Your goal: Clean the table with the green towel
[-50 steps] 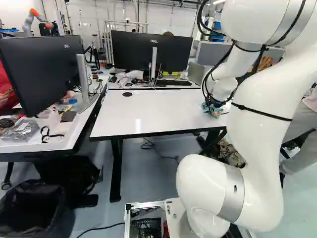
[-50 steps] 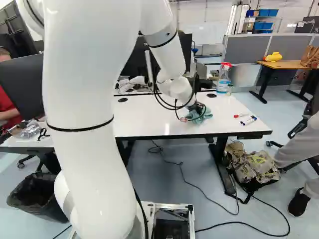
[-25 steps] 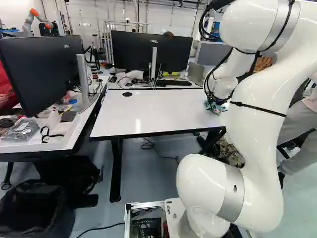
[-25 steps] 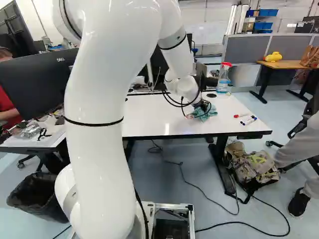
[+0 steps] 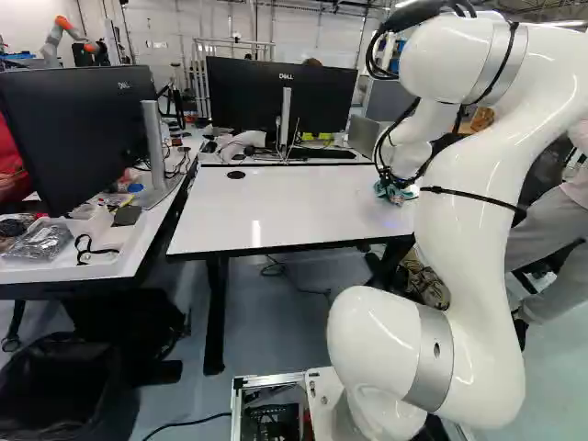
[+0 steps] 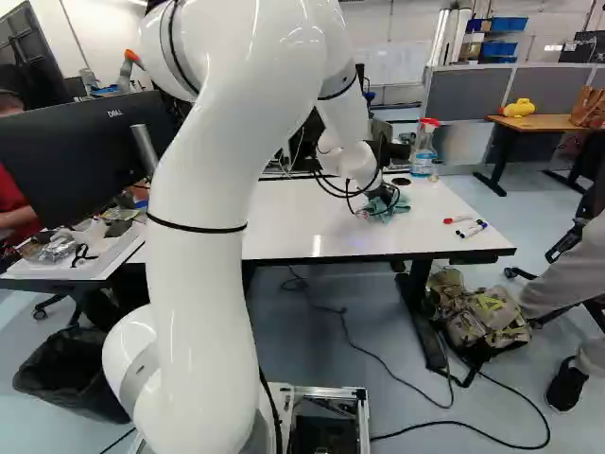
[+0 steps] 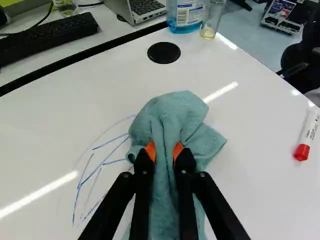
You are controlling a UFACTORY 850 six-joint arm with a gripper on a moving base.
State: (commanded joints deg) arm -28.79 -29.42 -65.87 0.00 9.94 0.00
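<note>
Keep the green towel [image 7: 172, 117] pinched in the claw [image 7: 164, 152] pressed flat, sweeping overlapping strokes across the blue marks [image 7: 95, 170].

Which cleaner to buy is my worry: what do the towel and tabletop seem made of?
The towel looks like soft cloth, perhaps cotton or microfibre: matte, bunched in folds. The tabletop looks like glossy white laminate or coated board: lights mirror in it as bright streaks.

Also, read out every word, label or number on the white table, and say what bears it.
Spray bottle: label print, too blurred to read.
Red-capped marker: print, too small to read.
Blue-capped marker: too small to tell.
Table: blue strokes, no words.
</note>
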